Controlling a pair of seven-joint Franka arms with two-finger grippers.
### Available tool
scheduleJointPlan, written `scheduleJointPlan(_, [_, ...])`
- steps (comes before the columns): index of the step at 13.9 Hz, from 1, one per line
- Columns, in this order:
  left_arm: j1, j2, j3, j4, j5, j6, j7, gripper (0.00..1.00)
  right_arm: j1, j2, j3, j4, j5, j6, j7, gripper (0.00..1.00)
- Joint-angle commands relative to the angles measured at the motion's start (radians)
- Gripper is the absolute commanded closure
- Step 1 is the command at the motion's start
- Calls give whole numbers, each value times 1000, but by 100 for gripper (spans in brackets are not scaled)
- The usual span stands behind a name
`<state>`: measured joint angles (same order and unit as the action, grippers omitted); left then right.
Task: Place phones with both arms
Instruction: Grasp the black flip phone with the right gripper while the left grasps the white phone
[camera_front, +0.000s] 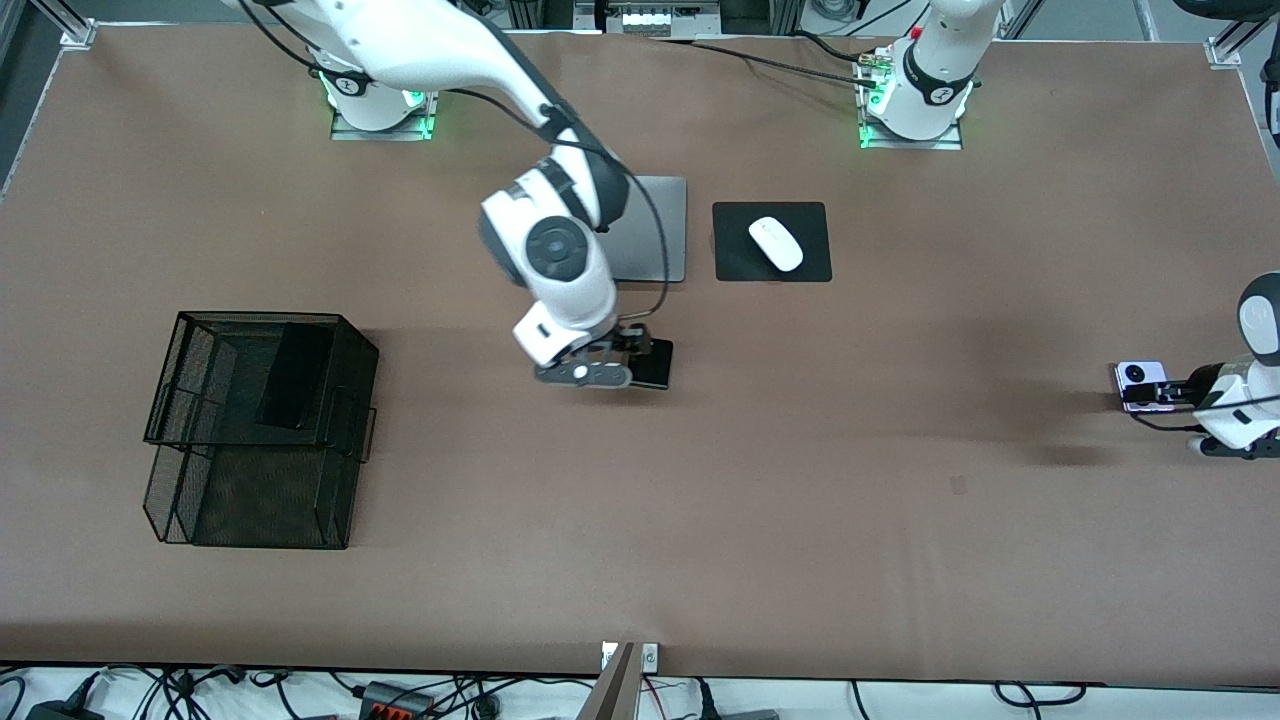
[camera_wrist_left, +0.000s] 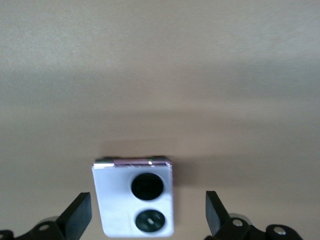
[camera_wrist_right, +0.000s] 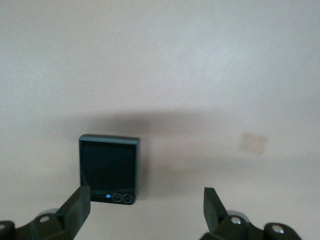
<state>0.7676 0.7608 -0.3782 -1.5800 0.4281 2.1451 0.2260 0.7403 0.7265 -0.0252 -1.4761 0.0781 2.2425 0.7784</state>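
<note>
The small black folded phone lies flat on the table near its middle. My right gripper hangs open just over it. In the right wrist view the phone lies close to one finger, and the gripper holds nothing. The lilac-white phone with two round black lenses lies at the left arm's end of the table. My left gripper is open beside it. In the left wrist view the phone lies between the spread fingers of the gripper, untouched. The long black phone rests in the mesh basket's upper tier.
The two-tier black mesh basket stands toward the right arm's end. A grey laptop lies closed, partly under the right arm. Beside it a white mouse sits on a black pad.
</note>
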Motion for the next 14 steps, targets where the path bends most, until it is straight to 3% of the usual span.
scheduleJointPlan(1, [64, -12, -16, -106, 21, 174, 82, 0, 51, 60, -13, 20, 3, 66, 90, 0])
scheduleJointPlan(5, [81, 8, -16, -118, 21, 197, 101, 0, 85, 112, -12, 26, 6, 108, 130, 0])
scheduleJointPlan(8, [84, 14, -16, -127, 20, 197, 99, 0, 111, 163, -13, 92, 5, 106, 188, 0])
scheduleJointPlan(12, [82, 9, -16, -120, 21, 190, 123, 67, 111, 185, -15, 115, 5, 109, 188, 0])
scheduleJointPlan(14, [81, 0, -24, -114, 20, 179, 164, 76, 111, 189, -16, 123, 3, 115, 180, 0])
